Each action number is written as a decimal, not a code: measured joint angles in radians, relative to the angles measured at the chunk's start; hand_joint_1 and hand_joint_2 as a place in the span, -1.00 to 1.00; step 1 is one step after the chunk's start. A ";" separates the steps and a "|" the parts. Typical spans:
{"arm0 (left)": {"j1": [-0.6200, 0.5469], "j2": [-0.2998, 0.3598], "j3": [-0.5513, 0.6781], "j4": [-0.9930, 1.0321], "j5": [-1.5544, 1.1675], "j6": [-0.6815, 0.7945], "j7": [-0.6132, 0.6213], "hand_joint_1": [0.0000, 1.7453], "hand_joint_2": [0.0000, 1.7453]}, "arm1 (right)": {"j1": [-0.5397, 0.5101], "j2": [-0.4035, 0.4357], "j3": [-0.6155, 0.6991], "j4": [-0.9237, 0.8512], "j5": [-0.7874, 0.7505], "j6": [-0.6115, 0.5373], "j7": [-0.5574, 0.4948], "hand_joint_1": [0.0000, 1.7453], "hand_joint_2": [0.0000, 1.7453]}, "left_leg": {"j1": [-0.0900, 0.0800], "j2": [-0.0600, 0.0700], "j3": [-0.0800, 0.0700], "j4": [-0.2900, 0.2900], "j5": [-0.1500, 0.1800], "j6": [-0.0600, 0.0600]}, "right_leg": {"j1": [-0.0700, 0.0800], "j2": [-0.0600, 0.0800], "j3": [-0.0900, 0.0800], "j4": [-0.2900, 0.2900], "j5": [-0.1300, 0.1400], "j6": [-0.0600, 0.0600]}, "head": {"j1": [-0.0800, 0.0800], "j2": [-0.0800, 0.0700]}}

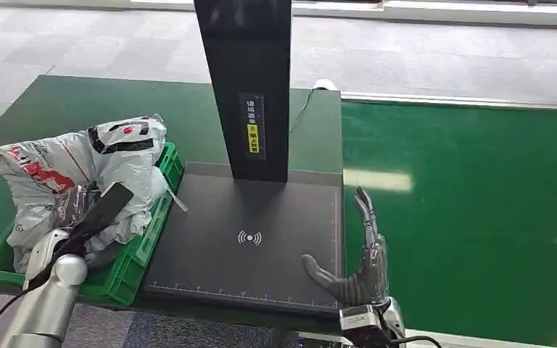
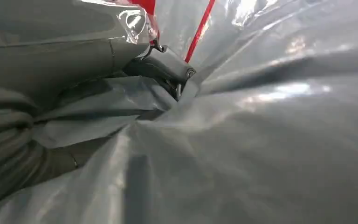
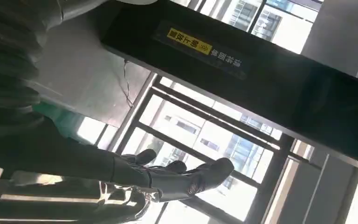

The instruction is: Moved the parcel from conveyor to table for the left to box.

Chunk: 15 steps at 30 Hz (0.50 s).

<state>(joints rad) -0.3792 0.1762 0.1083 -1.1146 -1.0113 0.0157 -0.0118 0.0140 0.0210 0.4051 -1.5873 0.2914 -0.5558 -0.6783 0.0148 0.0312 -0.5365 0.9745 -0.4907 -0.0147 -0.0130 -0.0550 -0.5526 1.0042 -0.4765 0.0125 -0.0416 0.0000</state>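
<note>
The parcel (image 1: 80,170) sits in the green box (image 1: 134,264) at nine o'clock, the left hand (image 1: 91,217) pressing into it, grip unclear; right hand's (image 1: 355,272) fingers spread empty over the surface (image 1: 210,254), so boxing looks nearly done.

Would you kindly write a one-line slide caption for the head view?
Left robot hand pressed into bagged parcels in the green crate; right robot hand open beside the scanner pad.

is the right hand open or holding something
Open: the right hand holds nothing, fingers spread upright at the dark scanner pad's edge.
</note>
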 measured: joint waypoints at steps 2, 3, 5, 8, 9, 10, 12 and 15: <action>-0.006 0.006 -0.010 0.011 0.000 -0.003 0.003 1.00 1.00 | -0.001 -0.002 0.002 0.004 0.000 0.000 0.000 -1.00 1.00 | 0.000 -0.001 0.002 0.000 0.000 0.000 | 0.000 -0.001 0.002 0.000 0.000 0.000 | 0.000 0.000; -0.007 0.008 -0.014 0.015 0.000 -0.003 0.003 1.00 1.00 | -0.001 -0.002 0.003 0.006 0.000 0.000 0.000 -1.00 1.00 | 0.000 -0.001 0.002 0.000 0.000 0.000 | 0.000 -0.001 0.003 0.000 0.000 0.000 | 0.000 0.000; -0.009 0.012 -0.021 0.020 0.000 -0.003 0.004 1.00 1.00 | -0.002 -0.002 0.003 0.008 0.000 0.000 0.000 -1.00 1.00 | -0.001 -0.001 0.004 0.000 0.001 0.001 | -0.001 -0.001 0.004 0.000 0.000 0.000 | 0.000 0.000; -0.012 0.017 -0.029 0.028 -0.012 -0.004 0.022 1.00 1.00 | -0.002 -0.002 0.003 0.012 0.000 0.000 0.000 -1.00 1.00 | -0.001 -0.001 0.006 0.000 0.001 0.001 | -0.001 -0.001 0.007 0.000 0.000 0.000 | 0.000 0.000; -0.016 0.018 -0.035 0.033 -0.025 -0.005 0.038 1.00 1.00 | -0.003 -0.003 0.004 0.013 -0.001 0.000 0.000 -1.00 1.00 | -0.001 -0.001 0.006 0.000 0.001 0.001 | -0.001 -0.001 0.008 0.000 0.000 0.000 | 0.000 0.000; -0.022 0.019 -0.040 0.040 -0.031 -0.009 0.053 1.00 1.00 | -0.004 -0.003 0.005 0.015 -0.002 0.000 0.000 -1.00 1.00 | -0.001 -0.001 0.006 0.000 0.001 0.001 | -0.001 -0.001 0.009 0.000 0.000 0.000 | 0.000 0.000; -0.038 0.019 -0.042 0.063 -0.026 -0.022 0.078 1.00 1.00 | -0.011 -0.003 0.009 0.020 -0.004 0.000 0.007 -1.00 1.00 | -0.001 -0.001 0.007 0.000 0.000 0.001 | -0.001 -0.001 0.011 0.000 0.000 0.000 | 0.000 0.000; -0.061 0.019 -0.042 0.105 -0.012 -0.016 0.099 1.00 1.00 | -0.023 -0.002 0.016 0.026 -0.005 0.000 0.020 -1.00 1.00 | -0.001 -0.001 0.011 -0.001 -0.002 0.001 | -0.001 -0.001 0.014 0.000 -0.002 -0.001 | 0.000 0.000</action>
<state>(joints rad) -0.4402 0.1953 0.0664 -1.0095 -1.0231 -0.0005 0.0869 -0.0091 0.0187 0.4211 -1.5618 0.2865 -0.5558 -0.6581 0.0141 0.0298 -0.5251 0.9738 -0.4925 -0.0141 -0.0143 -0.0559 -0.5388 1.0042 -0.4785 0.0115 -0.0419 0.0000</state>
